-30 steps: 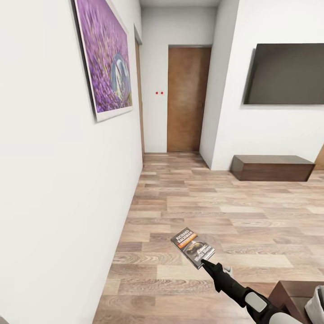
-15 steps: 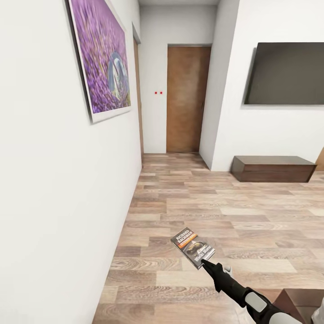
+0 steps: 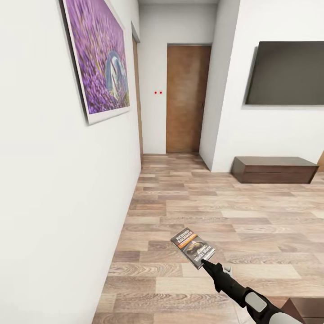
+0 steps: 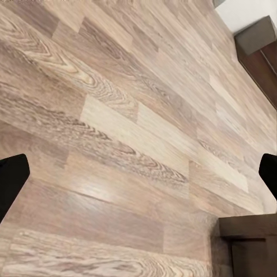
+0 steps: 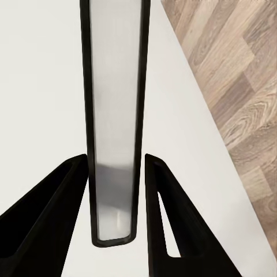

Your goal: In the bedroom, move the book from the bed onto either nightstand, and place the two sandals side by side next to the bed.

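Right end effector (image 3: pixel 203 262), black, at the lower right of the head view: closed on the small dark paperback book with an orange-and-white title band (image 3: pixel 193 247), gripping its near edge. Book held above the wood-plank floor (image 3: pixel 216 202), cover up, tilted. In the right wrist view the book (image 5: pixel 114 115) shows edge-on as a thin pale strip between the two black fingers (image 5: pixel 57 213), which press both sides. Arm cut off by the frame's lower edge.

Left end effector (image 4: pixel 138 170): two black fingertips (image 4: pixel 11 179) at opposite borders of its wrist view, spread wide, nothing between them but floor. A dark brown corner sits at that picture's edge; cannot tell what it belongs to.

White wall close on the left, bearing a purple lavender-field picture in a white frame (image 3: pixel 96 56), partly cut off. Farther right, a low dark-brown wooden cabinet (image 3: pixel 274 169) under a black wall-mounted screen (image 3: pixel 288 74). Farthest, a light-brown wooden door (image 3: pixel 188 99) at the passage's end; two tiny red dots beside it, too small to identify.

Against a second ago: whole view shifted slightly, the camera moving; grip on the book unchanged.
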Controlling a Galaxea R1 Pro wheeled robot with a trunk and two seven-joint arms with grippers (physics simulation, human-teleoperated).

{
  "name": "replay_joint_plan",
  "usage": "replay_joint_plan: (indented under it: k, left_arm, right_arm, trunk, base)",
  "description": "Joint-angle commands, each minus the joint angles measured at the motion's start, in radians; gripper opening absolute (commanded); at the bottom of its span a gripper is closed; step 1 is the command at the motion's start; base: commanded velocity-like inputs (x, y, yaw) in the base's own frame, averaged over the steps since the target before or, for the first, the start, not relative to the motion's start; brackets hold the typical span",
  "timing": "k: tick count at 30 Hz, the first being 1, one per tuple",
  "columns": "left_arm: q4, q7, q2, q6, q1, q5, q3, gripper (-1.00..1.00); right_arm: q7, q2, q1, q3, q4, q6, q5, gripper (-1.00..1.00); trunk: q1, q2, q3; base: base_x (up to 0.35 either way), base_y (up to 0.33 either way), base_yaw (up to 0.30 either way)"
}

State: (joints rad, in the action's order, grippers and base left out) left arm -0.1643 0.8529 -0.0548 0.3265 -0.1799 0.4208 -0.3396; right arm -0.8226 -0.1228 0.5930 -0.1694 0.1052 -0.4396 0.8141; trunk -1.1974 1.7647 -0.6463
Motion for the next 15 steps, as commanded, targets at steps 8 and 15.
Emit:
replay_joint_plan:
  k: [8,15]
  left_arm:
    - [0.002,0.003,0.000,0.005,-0.001,0.006,0.004,1.00]
    - [0.002,0.002,0.000,0.005,-0.001,0.006,0.004,1.00]
  right_arm:
    - [-0.001,0.000,0.001,-0.008,-0.001,-0.008,-0.002,-1.00]
    - [-0.001,0.000,0.001,-0.008,0.000,-0.008,-0.001,-1.00]
  trunk:
    - [0.000,0.000,-0.001]
    - [0.000,0.000,-0.001]
  base:
    - [0.128,0.000,0.000]
    - [0.128,0.000,0.000]
